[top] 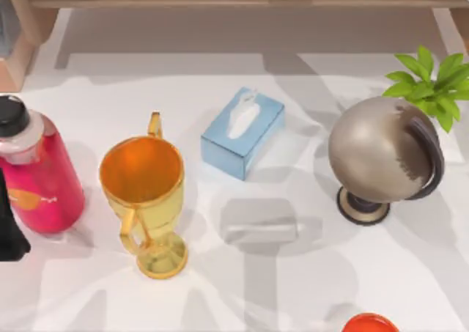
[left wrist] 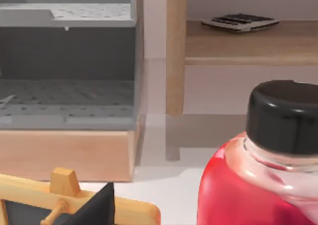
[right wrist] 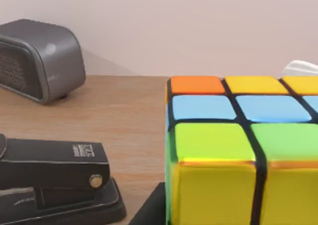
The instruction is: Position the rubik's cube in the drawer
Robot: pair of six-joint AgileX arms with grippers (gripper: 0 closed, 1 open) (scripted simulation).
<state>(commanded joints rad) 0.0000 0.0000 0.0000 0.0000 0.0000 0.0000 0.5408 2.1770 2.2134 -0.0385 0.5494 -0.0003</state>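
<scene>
The rubik's cube (right wrist: 238,150) looms close in the right wrist view, with orange, yellow, blue and green tiles on top and a yellow front. It is over a wooden shelf top (right wrist: 124,111). My right gripper is shut on the cube, and one dark finger (right wrist: 150,211) lies against the cube's side. My left arm (top: 9,226) is parked at the table's left edge beside a red bottle (top: 37,174). In the left wrist view a grey open compartment on a wooden base (left wrist: 67,101) stands behind the bottle (left wrist: 258,175); I cannot tell if it is the drawer.
On the shelf near the cube are a grey speaker (right wrist: 39,58) and a black stapler (right wrist: 54,178). On the table stand an orange-yellow cup (top: 143,196), a blue tissue box (top: 242,133), a metallic globe (top: 385,156) and a green plant (top: 432,86). A calculator (left wrist: 240,22) lies on a shelf.
</scene>
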